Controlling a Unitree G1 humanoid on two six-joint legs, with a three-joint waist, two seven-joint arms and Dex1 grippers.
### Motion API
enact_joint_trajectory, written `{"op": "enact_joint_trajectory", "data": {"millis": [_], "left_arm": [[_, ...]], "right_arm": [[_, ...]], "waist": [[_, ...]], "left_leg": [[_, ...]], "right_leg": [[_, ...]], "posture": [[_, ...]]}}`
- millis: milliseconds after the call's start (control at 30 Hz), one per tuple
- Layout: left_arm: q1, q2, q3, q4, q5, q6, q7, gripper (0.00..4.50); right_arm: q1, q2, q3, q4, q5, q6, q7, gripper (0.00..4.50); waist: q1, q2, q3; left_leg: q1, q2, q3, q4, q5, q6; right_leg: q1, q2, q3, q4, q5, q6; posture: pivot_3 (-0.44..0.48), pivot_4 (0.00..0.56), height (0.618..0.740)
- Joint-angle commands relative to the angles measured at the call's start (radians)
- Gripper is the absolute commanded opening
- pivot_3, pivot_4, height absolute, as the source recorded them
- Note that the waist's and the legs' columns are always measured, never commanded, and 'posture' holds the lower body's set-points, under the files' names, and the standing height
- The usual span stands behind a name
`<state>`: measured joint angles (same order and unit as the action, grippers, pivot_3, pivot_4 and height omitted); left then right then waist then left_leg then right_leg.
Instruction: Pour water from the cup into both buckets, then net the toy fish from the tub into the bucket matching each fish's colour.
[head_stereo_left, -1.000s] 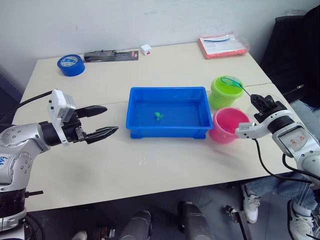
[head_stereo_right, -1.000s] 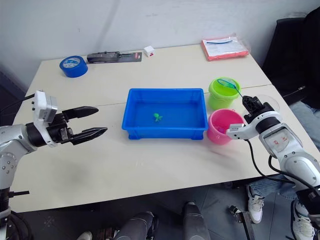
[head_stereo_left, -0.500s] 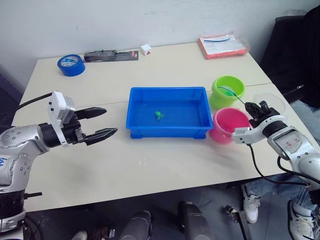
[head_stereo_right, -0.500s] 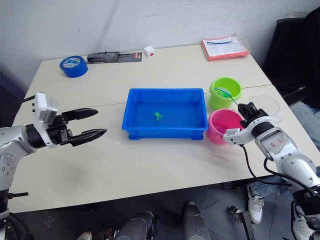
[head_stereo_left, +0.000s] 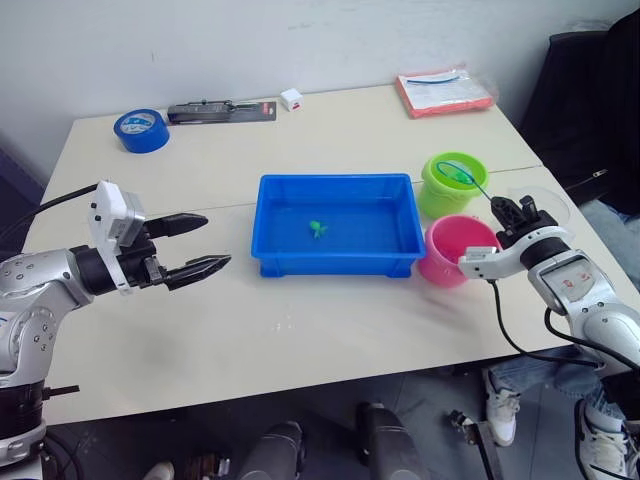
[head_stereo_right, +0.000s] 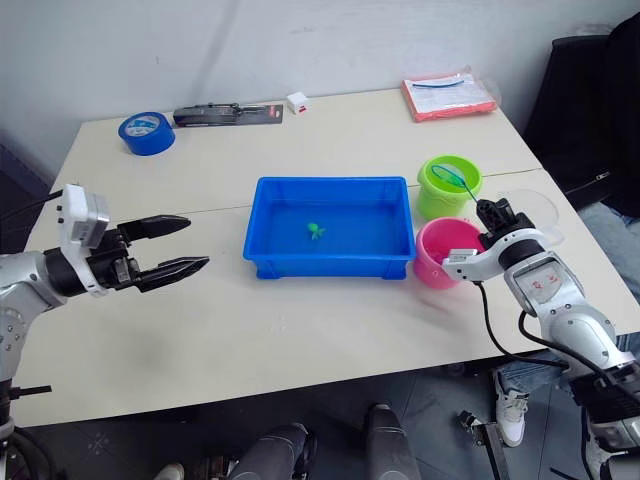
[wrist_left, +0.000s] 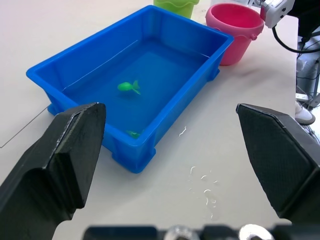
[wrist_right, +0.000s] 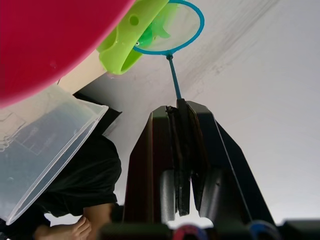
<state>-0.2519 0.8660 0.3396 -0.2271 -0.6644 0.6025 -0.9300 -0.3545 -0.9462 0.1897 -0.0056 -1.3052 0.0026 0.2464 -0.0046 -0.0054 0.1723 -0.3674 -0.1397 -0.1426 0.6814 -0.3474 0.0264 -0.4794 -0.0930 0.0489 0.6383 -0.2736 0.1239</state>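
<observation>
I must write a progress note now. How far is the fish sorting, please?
The clear cup stands beside the buckets, so pouring looks finished. In hand: the right gripper is shut on the net, holding it over the green bucket with a green fish in the mesh. Left: a green fish in the tub. The left gripper is open.

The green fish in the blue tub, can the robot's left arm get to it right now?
Probably yes. The left gripper hangs open over bare table beside the tub, nothing between them. The green fish lies uncovered in the tub. Only the tub's wall must be cleared.
</observation>
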Motion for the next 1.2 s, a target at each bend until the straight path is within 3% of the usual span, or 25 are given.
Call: {"op": "enact_joint_trajectory", "data": {"millis": [33,433,1200], "left_arm": [[0.009,0.017,0.038,-0.037,-0.015,0.002,0.001,4.5],[0.033,0.025,0.071,-0.066,-0.022,0.024,0.013,4.5],[0.017,0.02,0.055,-0.053,-0.017,0.022,0.006,4.5]], "right_arm": [[-0.035,0.013,0.003,0.024,-0.012,0.024,-0.021,0.78],[-0.093,0.018,0.06,0.095,0.002,0.004,-0.013,0.78],[-0.079,-0.017,0.008,-0.007,0.006,0.064,-0.017,0.78]], "waist": [[0.0,0.0,0.0],[-0.001,-0.001,0.0],[0.0,-0.001,0.0]], "left_leg": [[0.0,0.0,0.0,0.0,0.0,0.0],[0.0,0.0,0.0,0.0,0.0,0.0],[0.0,0.0,0.0,0.0,0.0,0.0]], "right_leg": [[0.0,0.0,0.0,0.0,0.0,0.0],[0.0,0.0,0.0,0.0,0.0,0.0],[0.0,0.0,0.001,0.0,0.0,0.0]], "posture": [[0.0,0.15,0.74],[0.0,0.15,0.74],[0.0,0.15,0.74]]}}
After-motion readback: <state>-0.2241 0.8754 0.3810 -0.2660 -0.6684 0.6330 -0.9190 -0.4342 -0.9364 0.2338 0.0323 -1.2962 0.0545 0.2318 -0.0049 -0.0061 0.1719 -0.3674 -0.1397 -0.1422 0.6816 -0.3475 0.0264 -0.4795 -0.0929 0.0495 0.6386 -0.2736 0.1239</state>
